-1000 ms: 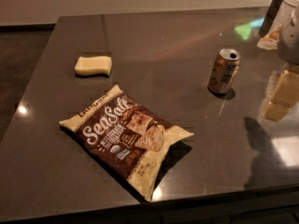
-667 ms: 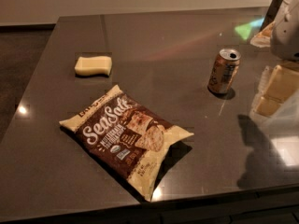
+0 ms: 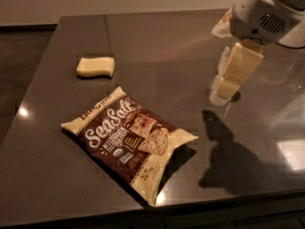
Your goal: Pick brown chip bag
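The brown chip bag (image 3: 126,140) lies flat on the dark table (image 3: 157,42), near the front edge and left of centre. It has a dark brown front, cream edges and white "Sea Salt" script. My gripper (image 3: 222,93) hangs from the white arm (image 3: 262,13) at the upper right. It points down, well above the table, well to the right of the bag and a little behind it. It holds nothing that I can see.
A pale yellow sponge (image 3: 96,67) lies behind the bag at the left. The gripper hides the drink can. The arm's shadow (image 3: 228,161) falls on the table at the front right. The table's front edge (image 3: 190,209) runs just below the bag.
The arm and gripper have moved left, in over the table and toward the bag, and now cover the drink can. The bag and sponge have not moved.
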Robot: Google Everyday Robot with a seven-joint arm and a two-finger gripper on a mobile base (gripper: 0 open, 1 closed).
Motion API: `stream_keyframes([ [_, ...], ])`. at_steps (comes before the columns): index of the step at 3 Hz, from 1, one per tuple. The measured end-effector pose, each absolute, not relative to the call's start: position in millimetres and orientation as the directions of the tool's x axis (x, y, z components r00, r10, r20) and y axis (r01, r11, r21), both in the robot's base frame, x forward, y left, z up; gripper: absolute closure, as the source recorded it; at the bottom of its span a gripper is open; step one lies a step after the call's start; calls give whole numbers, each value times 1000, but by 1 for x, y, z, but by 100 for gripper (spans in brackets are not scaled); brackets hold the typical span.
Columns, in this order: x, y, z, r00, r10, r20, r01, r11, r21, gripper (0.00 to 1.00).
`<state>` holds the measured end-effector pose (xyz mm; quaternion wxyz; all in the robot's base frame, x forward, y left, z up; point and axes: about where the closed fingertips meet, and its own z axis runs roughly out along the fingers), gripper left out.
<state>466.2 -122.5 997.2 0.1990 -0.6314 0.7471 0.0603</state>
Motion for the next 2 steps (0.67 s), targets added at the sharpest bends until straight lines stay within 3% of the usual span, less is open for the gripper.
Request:
stream_keyframes([
  [2, 456, -31, 967, -40, -924, -380, -993, 79, -88, 0],
])
